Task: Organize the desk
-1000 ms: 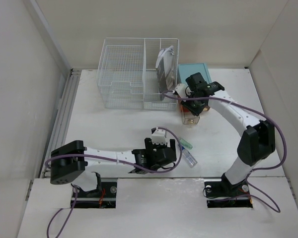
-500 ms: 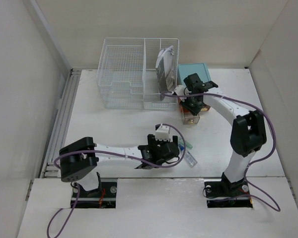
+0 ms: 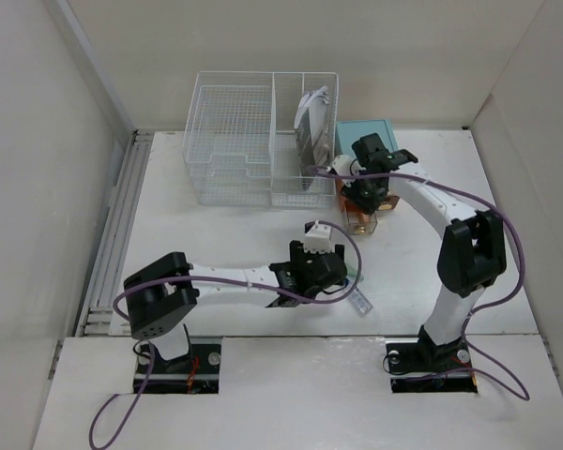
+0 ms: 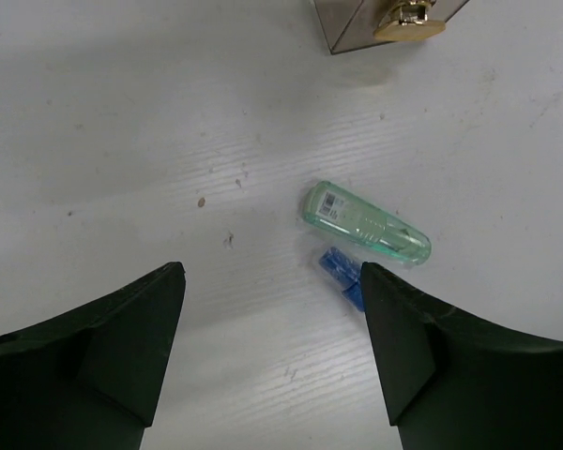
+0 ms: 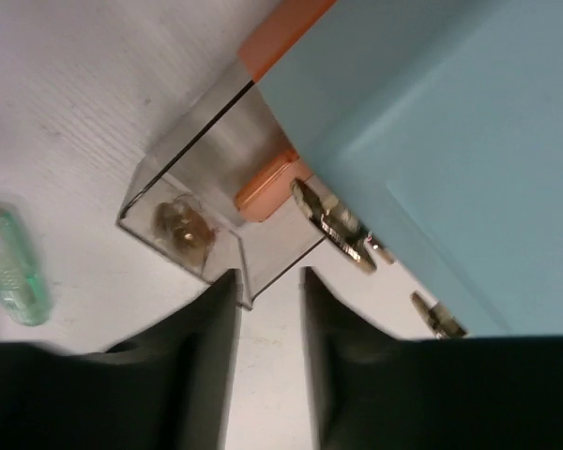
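The white desk (image 3: 216, 244) holds a green translucent stick (image 3: 355, 274) and a small clear-and-blue piece (image 3: 359, 300). My left gripper (image 3: 336, 274) is open and empty, low over the desk just left of them. In the left wrist view (image 4: 270, 281) the green stick (image 4: 368, 223) lies ahead and the blue piece (image 4: 341, 272) sits by my right finger. My right gripper (image 3: 364, 202) hovers over the clear pulled-out drawer (image 3: 361, 223) of the teal box (image 3: 361, 131). In the right wrist view (image 5: 269, 281) its jaws stand a little apart with nothing between them, by the drawer's corner (image 5: 216, 178).
A white wire basket (image 3: 235, 150) stands at the back, with dark and white items upright in its right compartment (image 3: 310, 122). The drawer has a gold knob (image 5: 180, 225) and orange parts. A metal rail (image 3: 122, 216) runs along the left edge. Pale walls surround the desk.
My left gripper has moved right and a little farther, close to the green stick. My right gripper has shifted slightly back toward the teal box, over the drawer.
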{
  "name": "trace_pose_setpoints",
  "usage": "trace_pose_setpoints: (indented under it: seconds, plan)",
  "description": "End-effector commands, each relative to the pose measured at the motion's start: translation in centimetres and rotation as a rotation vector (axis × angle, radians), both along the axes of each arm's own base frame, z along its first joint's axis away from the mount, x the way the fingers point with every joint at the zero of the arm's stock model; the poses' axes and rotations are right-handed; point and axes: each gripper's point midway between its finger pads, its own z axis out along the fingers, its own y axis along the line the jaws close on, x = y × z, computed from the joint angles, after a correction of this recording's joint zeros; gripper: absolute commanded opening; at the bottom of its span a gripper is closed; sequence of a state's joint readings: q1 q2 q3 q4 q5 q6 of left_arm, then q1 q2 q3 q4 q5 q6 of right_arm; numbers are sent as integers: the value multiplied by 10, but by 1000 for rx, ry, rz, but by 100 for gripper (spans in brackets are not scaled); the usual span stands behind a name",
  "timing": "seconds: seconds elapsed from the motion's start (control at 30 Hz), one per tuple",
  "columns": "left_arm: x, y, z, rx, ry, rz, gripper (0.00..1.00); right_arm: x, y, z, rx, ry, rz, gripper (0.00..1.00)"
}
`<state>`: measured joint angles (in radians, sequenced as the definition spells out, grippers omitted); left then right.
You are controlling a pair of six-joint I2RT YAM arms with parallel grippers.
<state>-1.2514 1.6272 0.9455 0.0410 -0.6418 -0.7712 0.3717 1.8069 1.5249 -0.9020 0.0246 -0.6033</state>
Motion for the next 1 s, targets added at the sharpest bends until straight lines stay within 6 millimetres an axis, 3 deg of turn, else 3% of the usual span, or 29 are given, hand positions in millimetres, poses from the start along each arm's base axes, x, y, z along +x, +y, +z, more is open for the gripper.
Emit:
trace_pose_setpoints:
  seconds: [0.0, 0.07, 0.1, 0.17, 0.2, 0.27, 0.43, 0.5, 0.6, 0.63, 0.7, 0.97]
  plan:
    - [24, -10, 16, 4, -39, -2, 71, 3, 8, 64, 140, -133, -12, 32]
    - [30, -16, 17, 2, -16, -7, 66, 2, -1, 96, 227, -204, -54, 18]
    - [34, -16, 8, 21, 5, 4, 64, 3, -5, 109, 263, -240, -75, 13]
    - [40, -16, 5, 19, 47, 46, 60, -4, -15, 140, 371, -324, -145, 8]
    - [39, -18, 3, 19, 65, 47, 60, 1, -29, 155, 415, -387, -182, 8]
    - [34, -24, -5, 12, 111, 40, 59, -8, -44, 184, 505, -483, -226, 10]
    - [33, -44, -11, 38, 140, -22, 59, -33, -46, 215, 612, -562, -195, 14]
    - [34, -46, -26, 97, 158, -42, 59, -40, -45, 208, 638, -537, -199, 14]
    - [39, -56, -28, 123, 151, -59, 59, -44, -47, 199, 649, -522, -202, 14]
    - [40, -64, -19, 98, 146, -67, 59, -46, -43, 195, 663, -504, -189, 14]
    - [39, -61, -30, 145, 169, -64, 59, -47, -50, 192, 663, -508, -206, 14]
    - [18, -58, -37, 153, 234, -82, 60, -52, -55, 186, 710, -488, -199, 14]
